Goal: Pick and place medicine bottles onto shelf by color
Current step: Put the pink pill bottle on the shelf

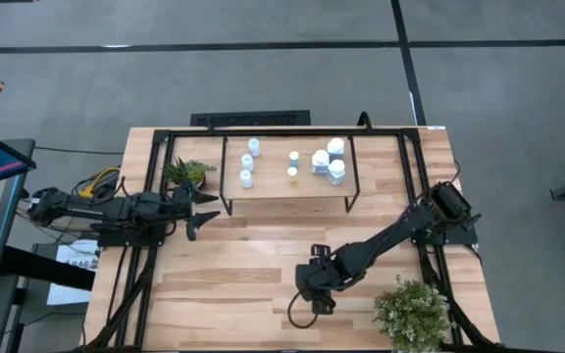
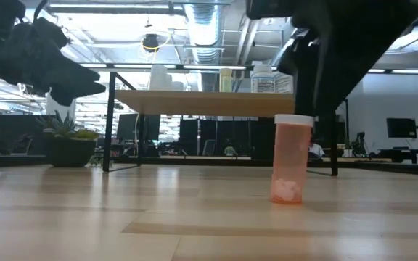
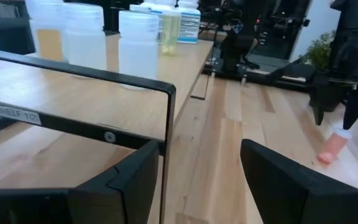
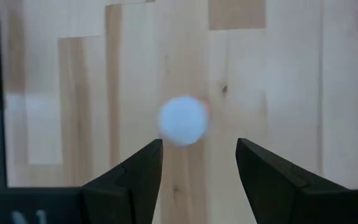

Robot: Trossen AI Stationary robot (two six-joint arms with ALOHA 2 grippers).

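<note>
Nearest of all, one small orange bottle [image 2: 292,159] stands upright on the pale plank table [image 2: 122,225], a translucent cylinder with a white cap and a few white pills settled at its bottom. Straight above it hangs the right gripper [image 4: 197,165], matte black, pointing down; its two blunt fingers [image 4: 135,171] are spread apart and hold nothing, the bottle's round white cap [image 4: 183,120] showing between them from above, untouched. From overhead that gripper [image 1: 314,285] sits over the near middle of the table, just beside a bushy potted plant [image 1: 412,312] at the near right corner.

Further back, on the left, the left gripper [image 1: 196,211] hovers off the shelf's left end, its angular black fingers [image 3: 126,180] parted too, empty, with a thin black wire leg [image 3: 168,124] of the shelf right ahead.

Beyond stands the shelf [image 1: 287,188], a smooth light-wood board on that thin frame. On top: three small white-capped bottles [image 1: 249,161] in a line on the left, one yellowish and one pale bluish one in the middle, and a tight cluster of bigger white bottles [image 1: 329,162] to the right. A second potted plant [image 1: 186,172] sits by its left end.
</note>
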